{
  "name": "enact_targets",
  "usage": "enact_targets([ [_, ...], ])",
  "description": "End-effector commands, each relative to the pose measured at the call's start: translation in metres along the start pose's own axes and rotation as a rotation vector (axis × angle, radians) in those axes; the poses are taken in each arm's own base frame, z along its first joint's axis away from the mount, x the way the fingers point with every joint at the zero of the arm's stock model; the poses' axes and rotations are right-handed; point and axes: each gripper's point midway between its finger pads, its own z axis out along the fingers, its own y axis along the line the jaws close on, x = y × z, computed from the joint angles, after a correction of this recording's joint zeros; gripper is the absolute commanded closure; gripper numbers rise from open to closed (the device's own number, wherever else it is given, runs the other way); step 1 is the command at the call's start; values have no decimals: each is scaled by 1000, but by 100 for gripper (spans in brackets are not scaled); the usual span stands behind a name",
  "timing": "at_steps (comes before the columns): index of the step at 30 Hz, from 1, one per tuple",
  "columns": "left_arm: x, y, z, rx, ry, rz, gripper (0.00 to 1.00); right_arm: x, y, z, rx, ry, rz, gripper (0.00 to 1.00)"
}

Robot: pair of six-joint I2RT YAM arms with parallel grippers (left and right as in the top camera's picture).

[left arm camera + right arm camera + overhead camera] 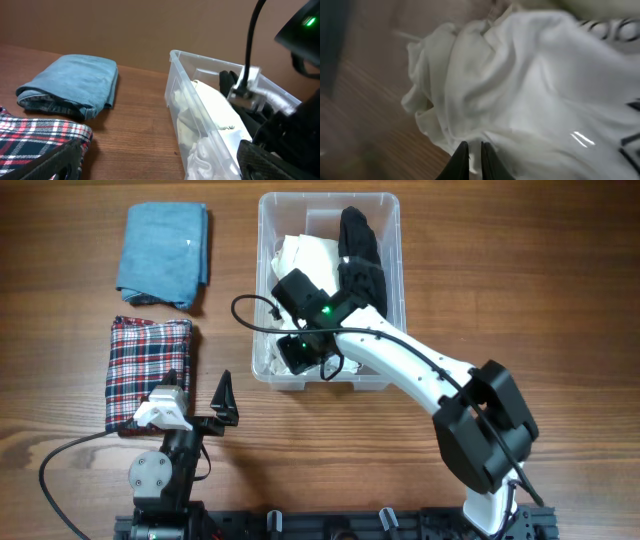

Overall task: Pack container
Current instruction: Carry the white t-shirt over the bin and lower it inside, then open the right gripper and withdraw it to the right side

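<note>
Container (264, 280) has the right gripper (474, 148) inside it, at its near left corner. The jaws stand pressed nearly together, only a pale sliver between them, right down on the white cloth (520, 90); whether a fold is caught there I cannot tell. The arm reaches in over the right wall from the near right corner of the bench (520, 260). The white cloth fills the left half of the container's floor, and a black cloth (360, 255) lies along the right wall, toward the far end. The container sits at the middle of the far edge, its long axis running from the far edge toward the near edge.

The left gripper (226, 398) hangs well above the bench by the near left corner, jaws spread wide and holding nothing, just beside the near right corner of a folded plaid cloth (148, 370). A folded blue cloth (165, 255) lies beyond that, at the far left corner, apart from the plaid one. Both folded cloths lie to the left of the container, so the left arm is plainly the nearer one. My judgement: whichever cloth it lifts must travel rightward and over the left long wall, and the right gripper has to leave the container first, since it sits just inside that wall
</note>
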Motion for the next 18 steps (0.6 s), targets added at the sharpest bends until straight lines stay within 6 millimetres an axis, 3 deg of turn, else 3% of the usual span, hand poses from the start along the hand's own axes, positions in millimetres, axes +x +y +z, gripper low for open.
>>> enact_targets([
  [1,2,3,0,-12,0,-3,0,-64,1,-95,65,-298,-41,89],
  [4,2,3,0,-12,0,-3,0,-86,-8,-146,104,-430,-45,83],
  [5,2,3,0,-12,0,-3,0,-92,-24,-174,162,-487,-22,81],
  [6,2,3,0,-12,0,-3,0,-93,-41,-195,216,-524,12,71],
  [8,2,3,0,-12,0,-3,0,-87,-86,-235,330,-588,104,35],
  [10,2,3,0,-12,0,-3,0,-76,-131,-266,395,-623,206,15],
  [11,2,3,0,-12,0,-3,0,-68,-159,-280,425,-641,285,11],
  [12,2,3,0,-12,0,-3,0,-55,-203,-296,476,-650,387,4],
  [15,2,3,0,-12,0,-3,0,-28,-266,-306,541,-644,561,0],
  [17,2,3,0,-12,0,-3,0,0,-315,-299,546,-603,696,0],
  [18,2,3,0,-12,0,-3,0,8,-328,-296,545,-590,734,0],
])
